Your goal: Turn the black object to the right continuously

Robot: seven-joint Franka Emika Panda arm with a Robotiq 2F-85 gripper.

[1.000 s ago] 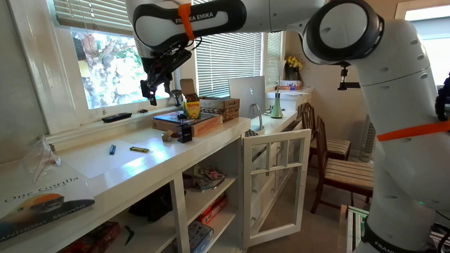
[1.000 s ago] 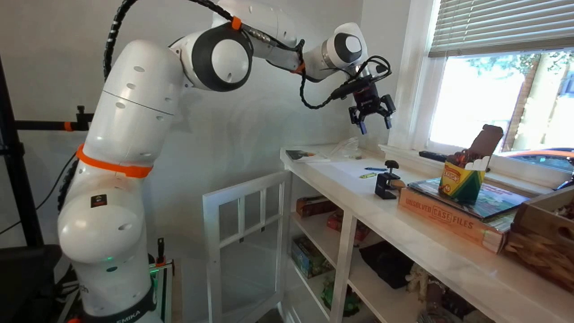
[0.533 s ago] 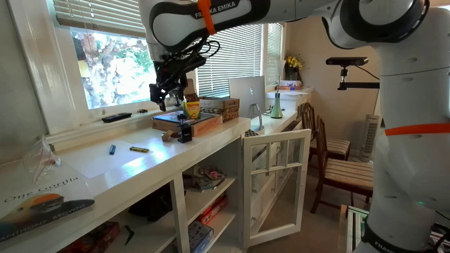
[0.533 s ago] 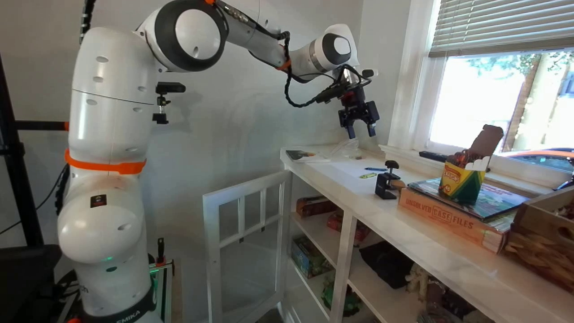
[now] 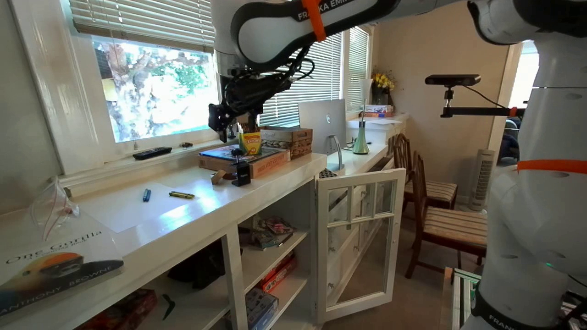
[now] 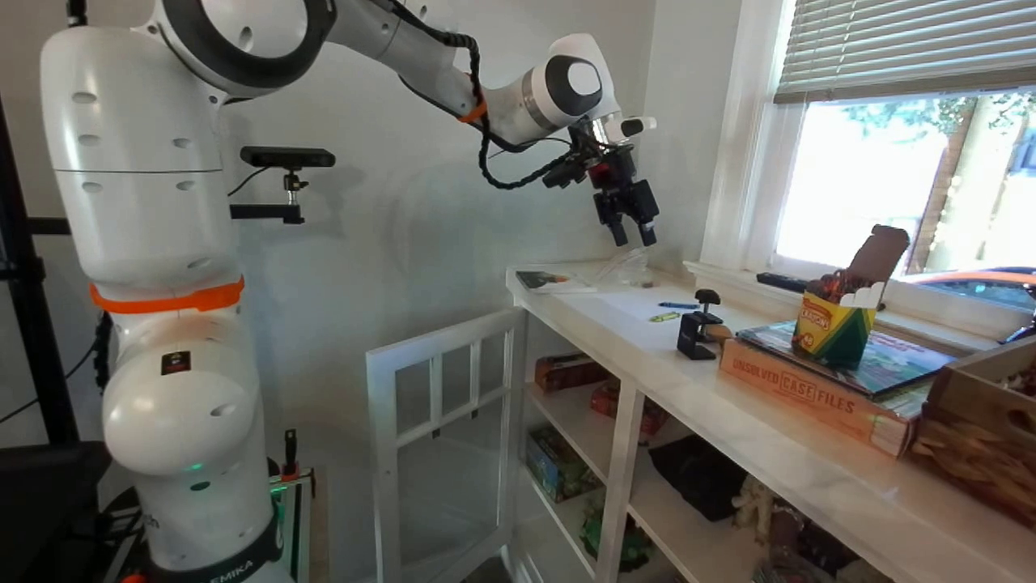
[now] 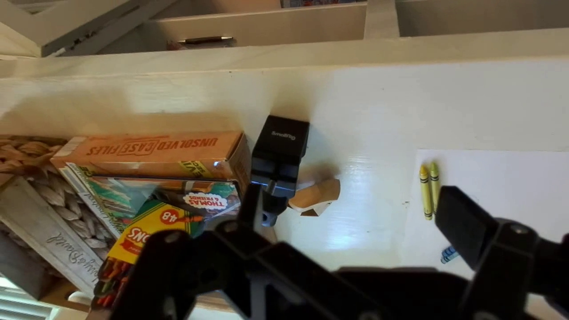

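The black object is a small black clamp with a round knob on a screw. It stands upright on the white counter near its front edge, in both exterior views [image 5: 241,172] [image 6: 695,334] and in the wrist view [image 7: 281,138]. My gripper [image 5: 237,132] is open and empty, high above the counter. It also shows in an exterior view [image 6: 634,240] and the wrist view [image 7: 351,200]. In the wrist view the clamp lies beyond the left finger, whose tip overlaps the clamp's knob end. The gripper does not touch the clamp.
Beside the clamp are a brown cardboard scrap [image 7: 316,195], an orange box [image 6: 809,397] with books and a crayon box [image 6: 838,328] on top, and a wooden crate [image 6: 983,421]. Yellow crayons [image 7: 426,191] and blue crayons [image 7: 449,254] lie on white paper. A cabinet door [image 5: 360,247] stands open.
The arm has swung the gripper over the counter toward the clamp's side, rightward in one exterior view and leftward in another, and slightly lower. The gripper has also turned. The clamp has not moved.
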